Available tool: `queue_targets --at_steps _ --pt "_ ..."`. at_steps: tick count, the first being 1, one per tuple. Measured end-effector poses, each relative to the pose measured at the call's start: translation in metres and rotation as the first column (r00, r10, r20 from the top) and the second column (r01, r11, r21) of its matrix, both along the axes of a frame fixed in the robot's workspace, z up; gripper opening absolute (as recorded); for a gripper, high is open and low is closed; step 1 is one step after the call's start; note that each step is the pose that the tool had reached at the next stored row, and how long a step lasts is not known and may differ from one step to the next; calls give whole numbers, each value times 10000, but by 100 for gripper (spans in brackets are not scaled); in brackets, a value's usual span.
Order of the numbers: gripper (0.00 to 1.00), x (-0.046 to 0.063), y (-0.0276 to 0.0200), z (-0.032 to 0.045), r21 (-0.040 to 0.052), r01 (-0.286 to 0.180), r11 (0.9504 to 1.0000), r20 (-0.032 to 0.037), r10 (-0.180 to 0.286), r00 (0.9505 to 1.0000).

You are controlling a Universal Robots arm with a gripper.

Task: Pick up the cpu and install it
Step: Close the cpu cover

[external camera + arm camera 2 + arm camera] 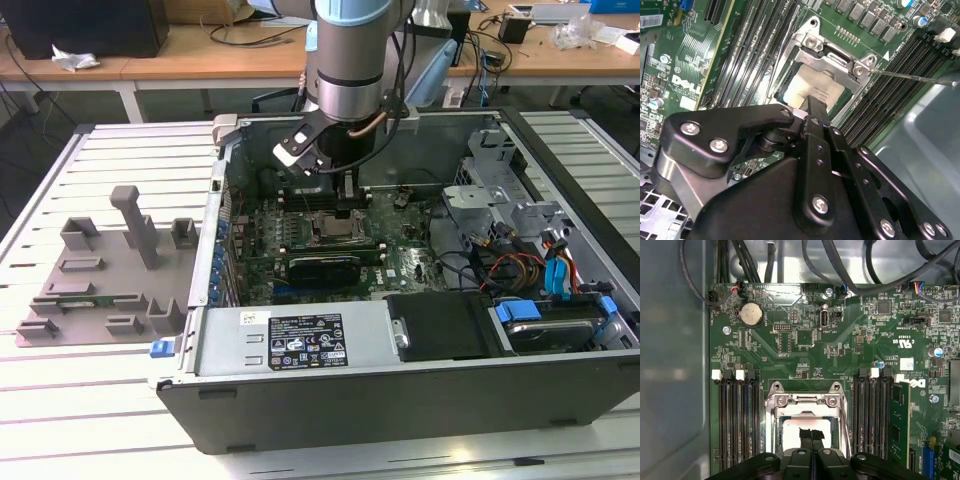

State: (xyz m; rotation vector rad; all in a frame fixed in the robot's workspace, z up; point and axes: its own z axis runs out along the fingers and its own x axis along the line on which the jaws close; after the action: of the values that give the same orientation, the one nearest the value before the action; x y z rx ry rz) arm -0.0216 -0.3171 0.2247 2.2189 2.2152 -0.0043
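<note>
Inside the computer case, the cpu lies flat within its socket frame. The gripper has its fingers together above the chip, probably to seat it.

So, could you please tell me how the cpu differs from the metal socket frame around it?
The cpu is a pale, plain square; the socket frame is shiny metal with screws. The cpu is smaller and lies inside the socket frame, which borders it. Both lie flat on the green motherboard.

Frame around cpu (memory slots beside)
</note>
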Motion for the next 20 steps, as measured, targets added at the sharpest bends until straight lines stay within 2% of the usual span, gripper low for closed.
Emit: queue_targets --at_steps 5,8,11,14,16,18,20 --pt "11 -1 0 0 0 -80 10000 0 80 10000" --pt "11 0 0 0 -5 -666 9978 0 666 9978" --pt "11 0 0 -1 -21 -1257 9921 -1 1257 9921" --pt "11 -1 0 -2 -35 -1775 9841 -4 1775 9841" --pt "11 -1 0 -2 -47 -2180 9759 -7 2180 9759" --pt "11 -1 0 -3 -58 -2593 9658 -9 2593 9658" --pt "11 0 0 -3 -68 -3012 9535 -12 3012 9536"
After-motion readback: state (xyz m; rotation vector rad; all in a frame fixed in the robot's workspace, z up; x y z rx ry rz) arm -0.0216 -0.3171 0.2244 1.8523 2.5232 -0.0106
